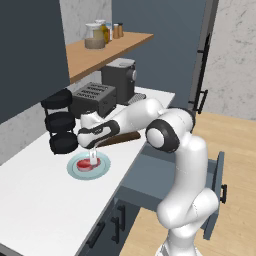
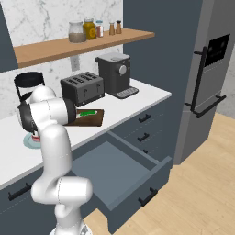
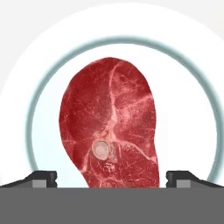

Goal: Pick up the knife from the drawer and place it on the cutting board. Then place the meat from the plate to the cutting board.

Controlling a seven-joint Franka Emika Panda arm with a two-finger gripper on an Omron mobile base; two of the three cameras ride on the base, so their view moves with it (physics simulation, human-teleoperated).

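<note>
Right base view: knife (image 2: 88, 113) already lay on cutting board (image 2: 94, 120); drawer (image 2: 114, 170) stood open, emptied. Hand view: gripper (image 3: 111, 178) hovered wide open, holding nothing, straddling meat (image 3: 109, 124) on plate (image 3: 192, 109). Judged half done; steak grasp and transfer remained.

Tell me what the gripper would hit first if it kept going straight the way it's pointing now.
Most likely the meat. The open gripper points straight down at it, fingers either side of the steak, which lies on the plate. How much gap remains is hard to judge.
</note>
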